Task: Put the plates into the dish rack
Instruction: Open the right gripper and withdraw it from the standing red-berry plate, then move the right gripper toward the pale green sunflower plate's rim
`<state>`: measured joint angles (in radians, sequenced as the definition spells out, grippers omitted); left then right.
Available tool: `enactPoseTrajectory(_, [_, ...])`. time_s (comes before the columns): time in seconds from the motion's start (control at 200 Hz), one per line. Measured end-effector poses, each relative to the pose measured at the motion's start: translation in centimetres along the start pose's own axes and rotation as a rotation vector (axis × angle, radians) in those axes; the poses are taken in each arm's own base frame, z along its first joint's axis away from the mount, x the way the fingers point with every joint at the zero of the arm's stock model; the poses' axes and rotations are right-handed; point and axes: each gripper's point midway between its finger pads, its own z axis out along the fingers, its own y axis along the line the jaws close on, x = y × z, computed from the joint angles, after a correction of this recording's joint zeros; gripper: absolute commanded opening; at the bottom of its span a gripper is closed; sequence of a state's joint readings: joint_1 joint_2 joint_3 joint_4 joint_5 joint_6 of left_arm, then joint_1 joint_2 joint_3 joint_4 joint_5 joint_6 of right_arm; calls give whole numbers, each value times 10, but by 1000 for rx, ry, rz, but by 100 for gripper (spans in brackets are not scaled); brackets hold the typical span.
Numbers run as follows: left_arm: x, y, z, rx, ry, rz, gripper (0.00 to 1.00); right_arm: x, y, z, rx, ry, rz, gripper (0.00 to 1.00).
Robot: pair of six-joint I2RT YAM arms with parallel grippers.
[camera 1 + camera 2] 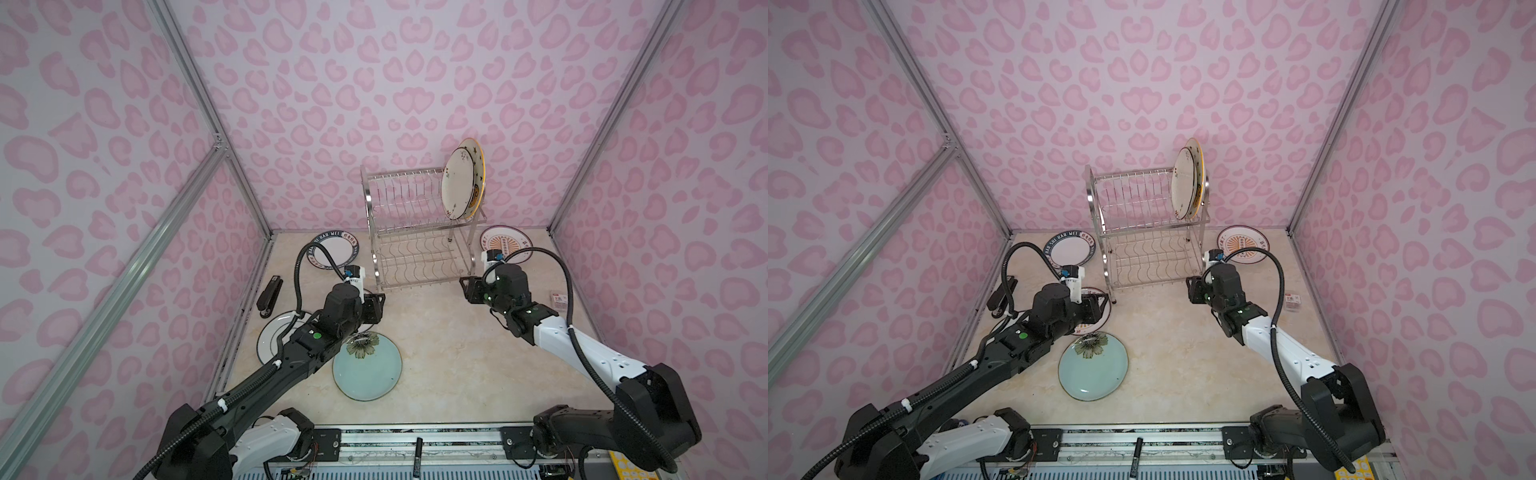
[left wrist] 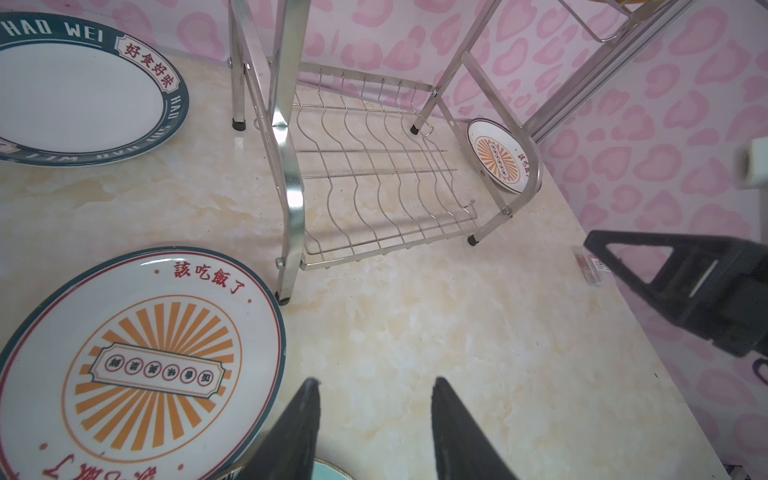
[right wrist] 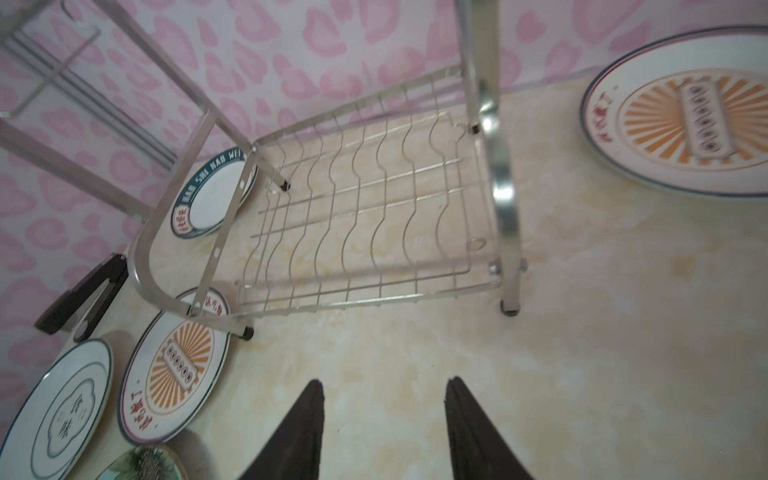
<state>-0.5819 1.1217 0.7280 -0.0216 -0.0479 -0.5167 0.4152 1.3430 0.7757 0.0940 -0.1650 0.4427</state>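
Left end effector and right end effector flank the dish rack in both top views, two plates standing at its upper right, so a bump could tip it. Left wrist: jaws half apart, empty; flat sunburst plate lower left might just skid on the table. Right wrist: same empty gap, second sunburst plate upper right by a rack leg.

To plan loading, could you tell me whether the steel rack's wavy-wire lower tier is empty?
Empty: both wrist views show only bare wires across the wavy lower tier of the shiny stainless-steel wire dish rack.
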Motion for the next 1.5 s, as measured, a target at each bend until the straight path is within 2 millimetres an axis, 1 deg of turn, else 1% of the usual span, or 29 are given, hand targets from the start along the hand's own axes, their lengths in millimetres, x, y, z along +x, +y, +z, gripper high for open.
enactPoseTrajectory(0.09, [9,5,6,-2,27,-15,46,29,19,12,-66,76,17,48])
enactPoseTrajectory(0.285, [22,11,15,-3,60,-51,45,75,60,34,-181,195,44,47])
enactPoseTrajectory(0.415, [23,13,16,-7,65,-71,45,105,78,44,-232,277,69,48])
enactPoseTrajectory(0.515, [22,15,16,-12,63,-75,45,119,87,48,-258,311,83,49])
enactPoseTrajectory(0.735, [20,11,18,2,68,-82,45,137,103,53,-304,362,97,49])
enactPoseTrajectory(0.88, [21,11,20,2,76,-83,45,155,110,57,-322,416,97,49])
enactPoseTrajectory(1.005, [21,10,20,8,77,-84,45,169,118,56,-340,461,95,49])
enactPoseTrajectory(1.5, [21,8,18,21,77,-94,44,182,144,60,-419,519,90,48])
